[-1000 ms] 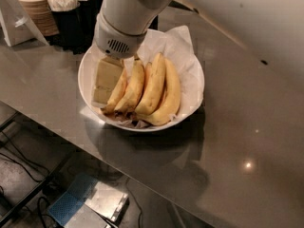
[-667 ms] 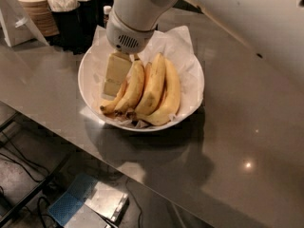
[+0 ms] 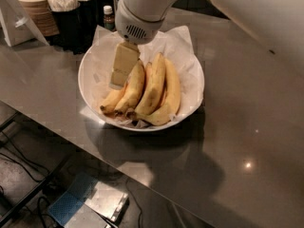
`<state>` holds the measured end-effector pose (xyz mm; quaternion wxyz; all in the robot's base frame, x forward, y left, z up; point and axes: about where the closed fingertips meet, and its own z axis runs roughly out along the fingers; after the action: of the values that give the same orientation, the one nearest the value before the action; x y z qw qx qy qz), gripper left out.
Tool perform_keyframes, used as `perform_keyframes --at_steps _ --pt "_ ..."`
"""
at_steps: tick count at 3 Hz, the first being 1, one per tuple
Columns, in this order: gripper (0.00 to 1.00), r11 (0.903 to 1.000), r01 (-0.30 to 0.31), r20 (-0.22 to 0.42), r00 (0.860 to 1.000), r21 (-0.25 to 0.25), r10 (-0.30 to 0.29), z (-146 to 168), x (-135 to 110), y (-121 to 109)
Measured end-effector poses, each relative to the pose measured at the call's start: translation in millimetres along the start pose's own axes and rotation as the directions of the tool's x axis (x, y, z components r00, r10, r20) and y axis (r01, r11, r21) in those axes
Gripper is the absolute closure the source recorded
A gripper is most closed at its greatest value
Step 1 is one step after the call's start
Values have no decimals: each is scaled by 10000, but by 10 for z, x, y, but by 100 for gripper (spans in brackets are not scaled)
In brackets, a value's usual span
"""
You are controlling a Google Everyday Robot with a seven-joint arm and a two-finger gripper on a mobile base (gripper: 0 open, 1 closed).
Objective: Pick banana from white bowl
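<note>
Gripper: I see the gripper hanging from the white arm, low over the left half of the bowl.
Grip state: I cannot tell from here whether it is open or closed, but it is not holding anything.
Contact: its pale tip shows at the upper end of the left-hand fruit. I cannot make out whether it is around that fruit, only beside it or clear of it.
Banana: the banana I am after lies leftmost in the bowl. Its lower end points toward the near rim, and its upper end and stem are hidden behind the gripper.
Others: three more bananas lie side by side to its right, touching one another, all angled the same way.
Bowl: white, round and shallow, lined with crinkled paper that sticks up past the far rim.
Counter: I see the bowl resting on a grey, glossy counter, near its front edge.
Background: stacked cups, dark holders and a small bottle stand at the far left, well apart from the gripper.
</note>
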<state>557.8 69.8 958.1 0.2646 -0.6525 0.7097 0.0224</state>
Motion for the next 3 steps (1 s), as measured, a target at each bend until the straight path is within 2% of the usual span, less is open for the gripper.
perform_keyframes --at_steps 1,2,3 --pt "0 9955 -839 407 9955 -447 858 227 205 -252" --pt "0 9953 -850 418 9953 -459 869 234 204 -258" --pt "19 9953 -849 418 9953 -459 869 234 204 -257"
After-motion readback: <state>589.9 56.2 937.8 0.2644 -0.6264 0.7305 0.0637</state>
